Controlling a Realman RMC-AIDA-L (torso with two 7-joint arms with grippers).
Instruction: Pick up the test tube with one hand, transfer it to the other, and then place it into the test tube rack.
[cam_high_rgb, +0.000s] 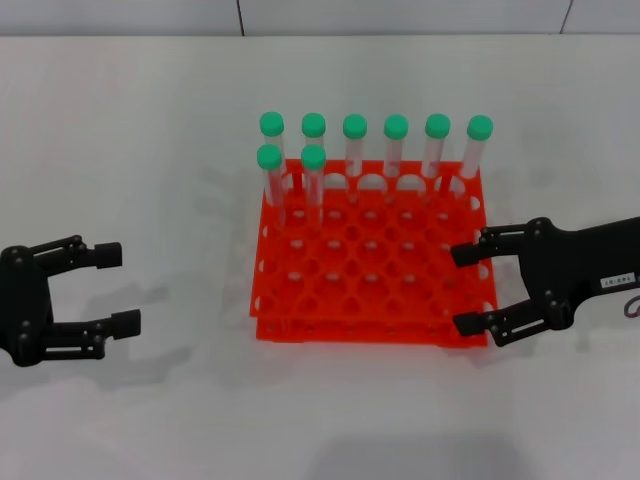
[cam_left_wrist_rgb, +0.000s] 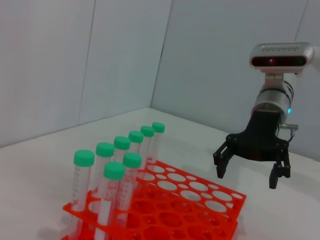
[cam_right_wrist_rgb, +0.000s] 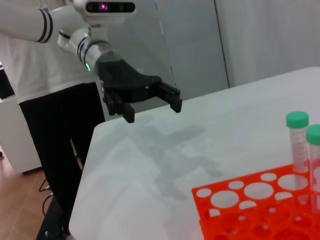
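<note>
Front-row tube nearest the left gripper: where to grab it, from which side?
Judgement only: grip the front-left test tube just below its green cap, on the bare stretch above the test tube rack. It stands upright and its lower part sits in a hole. Come in from the rack's left with the open left gripper; another tube crowds its right side, one stands behind.

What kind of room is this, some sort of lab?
Probably a lab test bench: an orange rack of green-capped tubes stands on a plain white table, with two open robot grippers, left and right, beside it.
</note>
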